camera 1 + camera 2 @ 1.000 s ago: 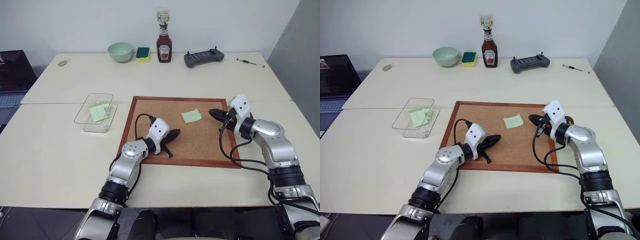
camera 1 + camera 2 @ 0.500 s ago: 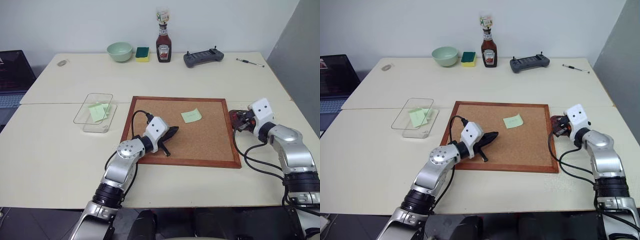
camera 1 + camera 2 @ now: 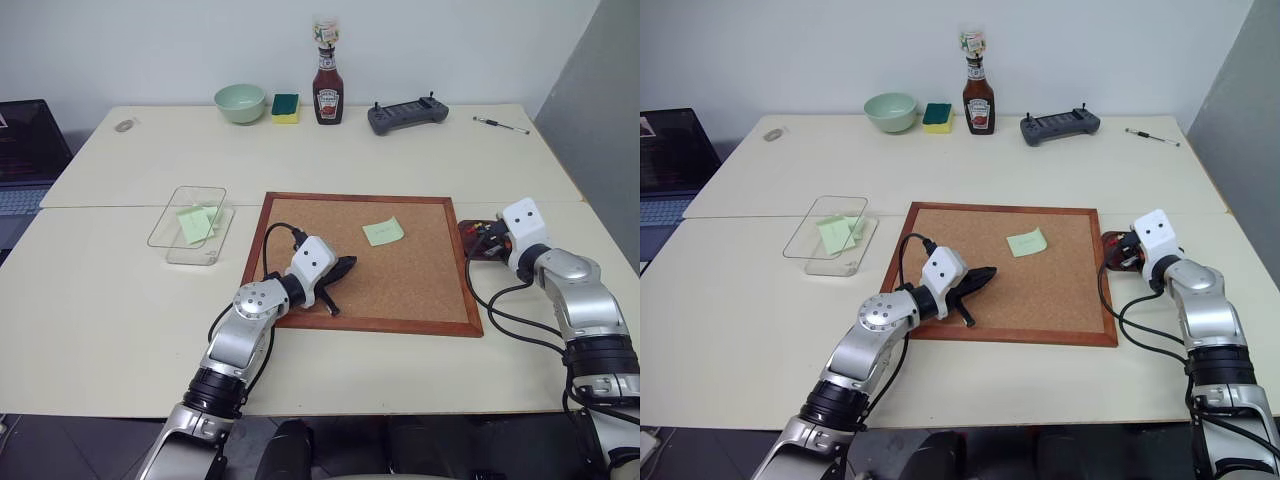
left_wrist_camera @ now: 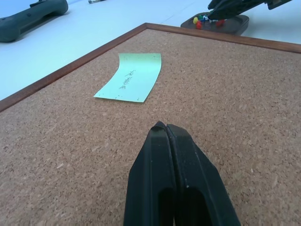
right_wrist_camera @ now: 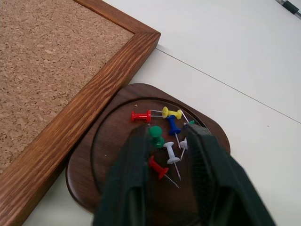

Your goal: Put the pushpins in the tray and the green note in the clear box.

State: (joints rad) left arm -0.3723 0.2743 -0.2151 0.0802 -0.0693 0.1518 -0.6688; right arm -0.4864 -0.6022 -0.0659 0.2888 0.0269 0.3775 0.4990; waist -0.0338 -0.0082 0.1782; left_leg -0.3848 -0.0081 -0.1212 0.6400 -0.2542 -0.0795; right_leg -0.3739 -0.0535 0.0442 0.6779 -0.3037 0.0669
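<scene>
- We face a pale table [image 3: 420, 150] against a white wall; a corkboard [image 3: 400, 290] lies at its centre.
- The tray [image 5: 113, 141] sits just off the board's 3 o'clock edge, touching the frame. Pushpins [image 5: 164, 136] lie loose in it: red, green, yellow, blue, white.
- Our right gripper [image 5: 167, 155] hovers over the tray, fingers parted narrowly, nothing pinched that we can see; a green pin lies between the tips.
- Our left gripper [image 4: 167, 134] is closed and empty, low over the cork, pointing toward the note [image 4: 131, 77].
- That note lies on the board toward 1 o'clock of its centre, one edge curling up. A second green sheet already rests in the box [image 3: 190, 225], at the board's 9 o'clock.
- We judge the note featherlight, floppy and easily creased; the lifted edge is the place to pinch.
- The pins are tiny, hard and sharp; grip the plastic heads.
</scene>
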